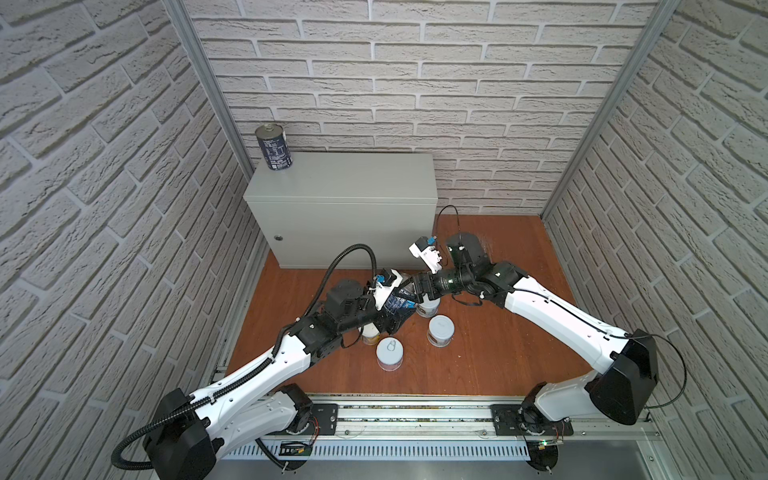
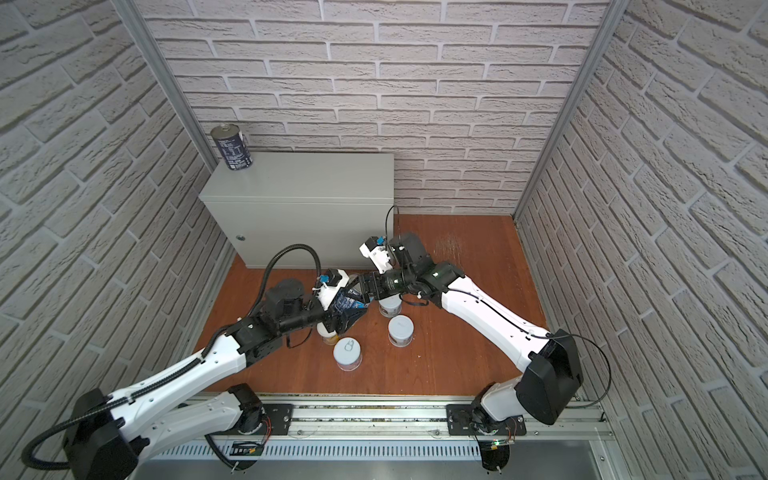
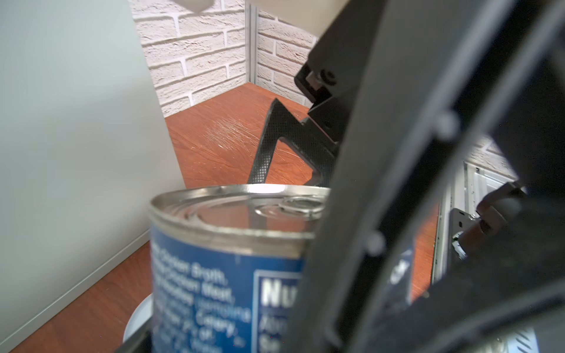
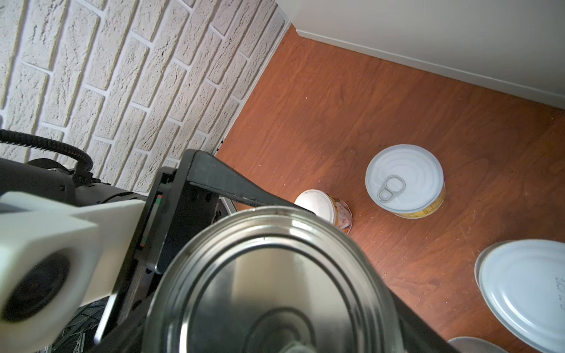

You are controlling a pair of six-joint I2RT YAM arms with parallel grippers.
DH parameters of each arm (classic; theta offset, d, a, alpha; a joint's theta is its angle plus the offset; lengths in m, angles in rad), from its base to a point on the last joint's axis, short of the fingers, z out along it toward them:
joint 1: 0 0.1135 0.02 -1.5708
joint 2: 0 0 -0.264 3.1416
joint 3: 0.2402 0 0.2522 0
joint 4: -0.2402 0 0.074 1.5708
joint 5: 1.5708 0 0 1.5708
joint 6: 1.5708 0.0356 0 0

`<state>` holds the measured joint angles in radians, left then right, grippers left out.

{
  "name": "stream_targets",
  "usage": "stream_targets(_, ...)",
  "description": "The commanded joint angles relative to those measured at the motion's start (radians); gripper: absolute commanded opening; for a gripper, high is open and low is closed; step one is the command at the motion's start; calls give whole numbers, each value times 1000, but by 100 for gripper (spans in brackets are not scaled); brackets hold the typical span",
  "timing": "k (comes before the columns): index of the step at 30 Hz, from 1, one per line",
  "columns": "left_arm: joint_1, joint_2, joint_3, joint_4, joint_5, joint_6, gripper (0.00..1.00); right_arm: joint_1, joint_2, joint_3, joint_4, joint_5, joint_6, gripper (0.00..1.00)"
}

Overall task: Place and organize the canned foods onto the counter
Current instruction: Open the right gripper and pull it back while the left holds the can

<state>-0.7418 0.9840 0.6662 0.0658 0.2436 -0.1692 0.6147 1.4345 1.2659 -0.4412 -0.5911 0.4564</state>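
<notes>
One dark-blue can stands on the back left corner of the grey counter. A second blue can hangs tilted above the floor, in front of the counter, where both arms meet. My left gripper is shut on its side; the blue label fills the left wrist view beside one finger. My right gripper closes on the same can from the other side, and its silver end fills the space between those jaws. Short white-lidded cans stand on the floor.
Another short can sits under my right gripper, and a yellow-labelled one is half hidden under the left arm. The wooden floor lies under the cans. Brick walls close in three sides, and the arm rail runs along the front.
</notes>
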Motion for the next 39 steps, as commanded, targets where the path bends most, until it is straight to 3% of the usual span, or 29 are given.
stream_targets(1, 33, -67, -8, 72, -153, -62, 62, -21, -60, 8, 60, -18, 4, 89)
stream_targets(11, 38, -91, -13, 53, -176, -60, 62, -21, -105, -23, 115, -3, 11, 92)
stream_targets(16, 40, -108, -14, 49, -192, -65, 62, -21, -145, -59, 135, 58, 3, 92)
stream_targets(29, 69, -153, 36, -61, -232, -99, 62, -22, -326, -255, 126, 472, -39, 100)
stream_targets(39, 103, -187, 111, -157, -286, -135, 61, -22, -451, -384, 181, 685, -65, 100)
